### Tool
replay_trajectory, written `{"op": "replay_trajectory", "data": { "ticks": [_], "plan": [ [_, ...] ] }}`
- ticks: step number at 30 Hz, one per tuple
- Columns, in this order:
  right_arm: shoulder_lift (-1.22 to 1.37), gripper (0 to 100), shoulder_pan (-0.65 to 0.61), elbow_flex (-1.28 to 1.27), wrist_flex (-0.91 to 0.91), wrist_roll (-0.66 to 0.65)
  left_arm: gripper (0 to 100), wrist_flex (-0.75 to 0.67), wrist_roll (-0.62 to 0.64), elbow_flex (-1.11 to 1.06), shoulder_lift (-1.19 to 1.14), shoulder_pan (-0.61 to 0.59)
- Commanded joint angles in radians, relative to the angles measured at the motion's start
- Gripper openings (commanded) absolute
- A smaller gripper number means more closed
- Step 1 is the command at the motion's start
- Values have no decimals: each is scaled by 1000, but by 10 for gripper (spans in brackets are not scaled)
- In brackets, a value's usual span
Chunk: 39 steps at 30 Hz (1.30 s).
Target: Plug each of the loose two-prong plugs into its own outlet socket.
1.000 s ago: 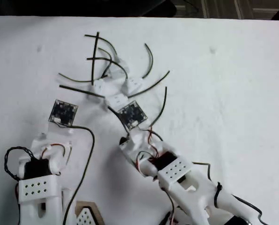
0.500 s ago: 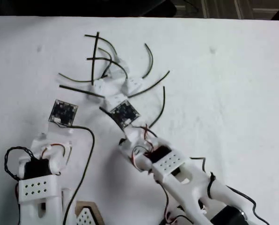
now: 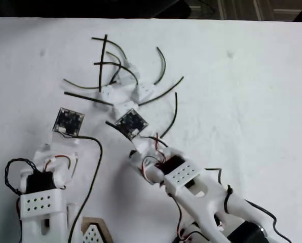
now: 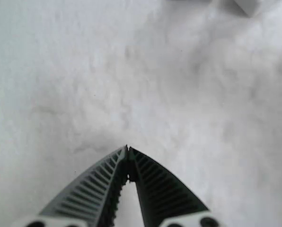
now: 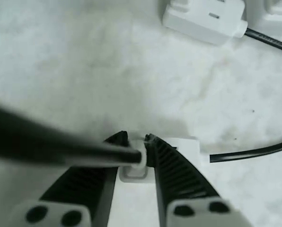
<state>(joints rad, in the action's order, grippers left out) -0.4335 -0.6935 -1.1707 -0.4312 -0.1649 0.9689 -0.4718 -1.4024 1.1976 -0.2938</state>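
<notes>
Right pincer (image 5: 136, 139) clamped on white plug (image 5: 186, 147), in socket (image 5: 205, 16), touching it. Left pincer (image 4: 127, 150) closed, empty, over desk (image 4: 84, 71). Probably late stage: plugs evidently seated.

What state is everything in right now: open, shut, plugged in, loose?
Left gripper: shut, empty.
Right gripper: shut on white plug.
That white plug: held, plugged in.
Outlet socket: lying on table, plug in its slots.
Other connectors: plugged together, in a group on table.
</notes>
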Motion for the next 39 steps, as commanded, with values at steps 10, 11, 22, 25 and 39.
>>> {"op": "replay_trajectory", "data": {
  "ticks": [10,11,22,25,39],
  "plan": [
    [-274,138,-5,3,-200,-11,23,-20,-11,-11,22,-1],
    [-303,111,-4,2,-211,-11,23,-20,-11,-11,22,-1],
    [-358,53,1,-15,-243,-3,23,-20,-11,-12,22,-1],
    [-358,48,-1,-26,-242,-3,23,-20,-11,-12,22,-1],
    [-367,18,188,-18,-33,-83,23,-20,-11,-14,22,-1]
  ]
}}
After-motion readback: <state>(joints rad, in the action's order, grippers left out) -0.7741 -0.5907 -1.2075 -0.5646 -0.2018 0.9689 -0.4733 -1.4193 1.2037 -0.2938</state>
